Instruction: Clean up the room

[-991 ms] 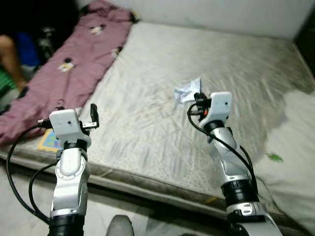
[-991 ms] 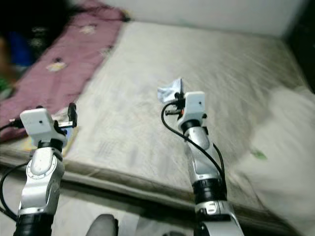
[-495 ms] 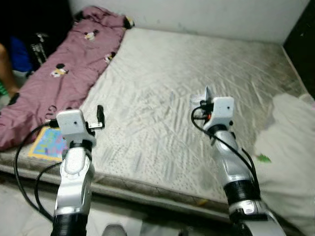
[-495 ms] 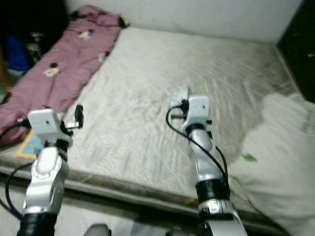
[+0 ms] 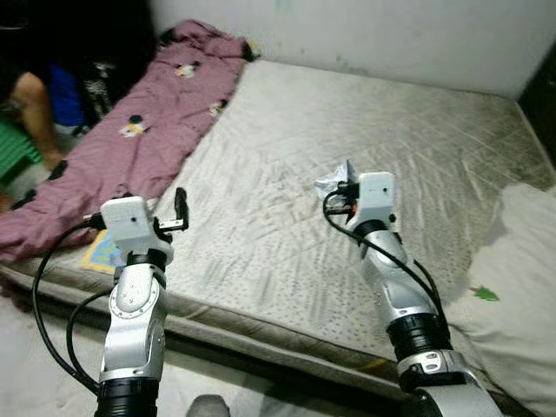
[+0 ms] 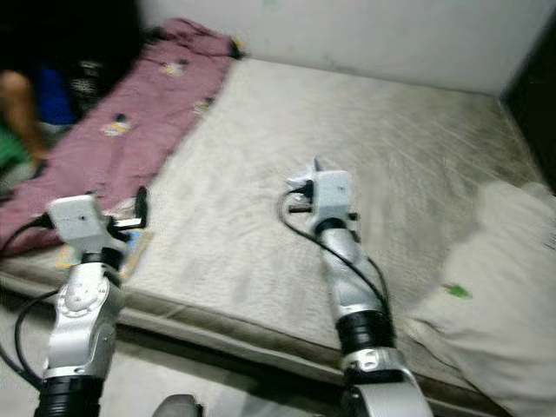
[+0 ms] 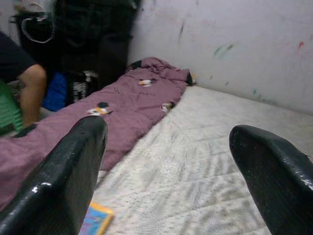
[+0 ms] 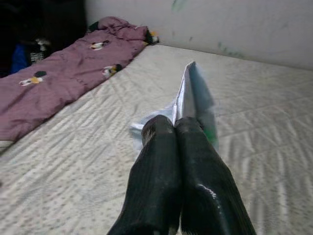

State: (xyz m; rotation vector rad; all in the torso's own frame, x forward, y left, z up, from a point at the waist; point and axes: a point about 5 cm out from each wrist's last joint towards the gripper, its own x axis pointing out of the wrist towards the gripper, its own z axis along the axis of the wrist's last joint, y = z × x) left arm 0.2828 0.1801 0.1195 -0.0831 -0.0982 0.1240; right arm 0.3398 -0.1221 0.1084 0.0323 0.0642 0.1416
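Right gripper [image 8: 177, 128] pinched tight on a crumpled wrapper [image 8: 191, 100], lifted well clear of the mattress [image 5: 287, 148] mid-bed; left gripper [image 7: 166, 161] gapes wide, holding nothing, near the bed's front edge. Best, I judge, to keep the pinch firm and carry the wrapper level, since only a thin fold is caught. Open room ahead and above; purple blanket [image 5: 148, 130] lies left, white bedding [image 5: 521, 261] right.

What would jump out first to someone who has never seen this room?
The right hand, raised over the middle of the bare mattress, pinches a crinkled silvery wrapper. A purple blanket with cartoon prints lies along the mattress's left side, and the left hand hangs open near the front edge.
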